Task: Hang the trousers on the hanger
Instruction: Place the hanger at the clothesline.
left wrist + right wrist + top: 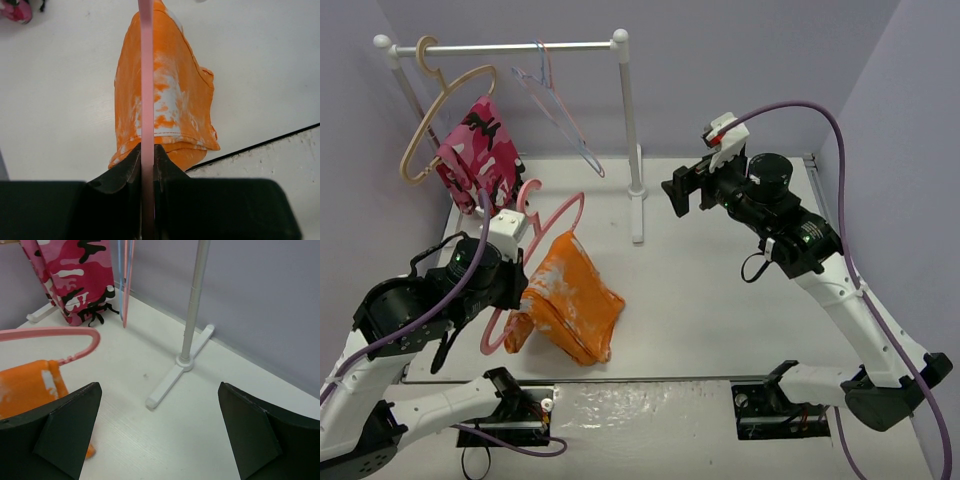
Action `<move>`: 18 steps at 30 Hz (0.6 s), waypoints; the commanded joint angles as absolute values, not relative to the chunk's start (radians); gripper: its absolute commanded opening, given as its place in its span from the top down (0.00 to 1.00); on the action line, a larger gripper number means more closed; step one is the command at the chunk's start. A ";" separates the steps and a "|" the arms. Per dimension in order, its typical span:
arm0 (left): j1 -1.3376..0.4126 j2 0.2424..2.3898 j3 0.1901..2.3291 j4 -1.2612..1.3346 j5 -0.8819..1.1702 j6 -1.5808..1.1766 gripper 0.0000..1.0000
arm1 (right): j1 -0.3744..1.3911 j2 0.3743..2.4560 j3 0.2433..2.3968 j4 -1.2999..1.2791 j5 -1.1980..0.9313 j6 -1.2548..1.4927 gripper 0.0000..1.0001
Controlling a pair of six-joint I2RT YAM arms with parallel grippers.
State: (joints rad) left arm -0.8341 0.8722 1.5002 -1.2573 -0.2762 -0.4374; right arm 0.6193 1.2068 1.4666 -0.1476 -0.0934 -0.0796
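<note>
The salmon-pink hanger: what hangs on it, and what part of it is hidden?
The orange trousers are draped over the hanger, which the left gripper clamps. The stretch of hanger inside the fold is covered by cloth.

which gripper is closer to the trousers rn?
Left. The left gripper is shut on the hanger, right beside the trousers. The right gripper hangs open, well off to their right, near the rack post.

A: Trousers (570, 300)?
B: Draped over the hanger (563, 212), held up above the table (720, 300), left of centre, near the front edge.
A: And the rack (628, 120)?
B: Behind, at the back; garment (478, 150) hanging at its left end, thin hangers (565, 125) beside.
</note>
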 commanded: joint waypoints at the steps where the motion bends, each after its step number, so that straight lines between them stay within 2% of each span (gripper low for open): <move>1: -0.838 0.864 1.569 -1.251 -0.431 -0.533 1.00 | 0.575 1.191 1.448 -0.054 -0.095 -0.066 0.00; 6: -0.833 0.917 1.606 -1.232 -0.628 -0.554 1.00 | 0.562 1.171 1.400 -0.051 -0.100 -0.055 0.00; 9: -0.774 0.964 1.617 -1.137 -0.645 -0.490 1.00 | 0.559 1.142 1.379 -0.052 -0.102 -0.050 0.00; 16: -0.373 1.069 1.636 -0.858 -0.276 -0.330 1.00 | 0.552 1.048 1.316 -0.063 -0.106 -0.034 0.00; 18: -0.326 1.119 1.673 -0.799 -0.232 -0.284 1.00 | 0.552 1.016 1.293 -0.070 -0.103 -0.028 0.00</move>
State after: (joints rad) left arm -0.4296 1.0647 1.5614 -1.1160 -0.3500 -0.3970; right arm 0.5591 1.0897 1.3083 -0.1390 -0.0968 -0.0485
